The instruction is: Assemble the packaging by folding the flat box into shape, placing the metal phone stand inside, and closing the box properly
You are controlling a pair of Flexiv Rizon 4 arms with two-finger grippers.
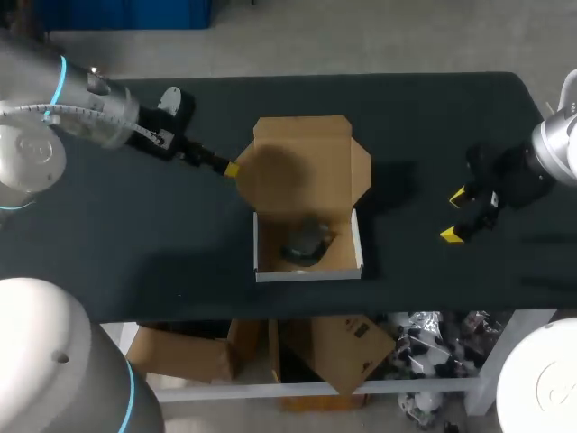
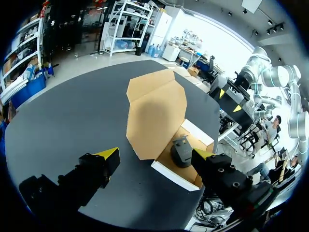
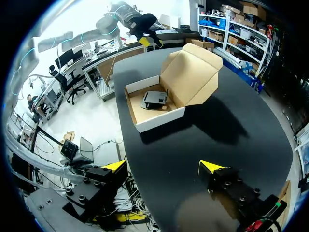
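The box (image 1: pixel 306 273) stood folded into a tray near the middle of the worktop (image 1: pixel 135 234), white walls up, with the metal phone stand (image 1: pixel 305 242) lying inside it. Its brown lid (image 1: pixel 302 167) was open, leaning back from the rear wall. The left pincer (image 2: pixel 155 153) had its fingers apart and held nothing. In the head view one yellow tip sat at the lid's left edge, though whether it touched the card could not be told. The right pincer (image 1: pixel 455 215) hung well apart to the right of the box, its tips also spread and empty. Closing the lid looked like the step in hand. To do it well, the left arm would probably need to get behind the lid and press it forward over the hinge line in a smooth arc, not shove it sideways, since a light card tray would likely slide. Bracing the front wall with the right pincer should keep it in place. The lid's front flap and side ears should go inside the walls, and the stand should sit below the rim.
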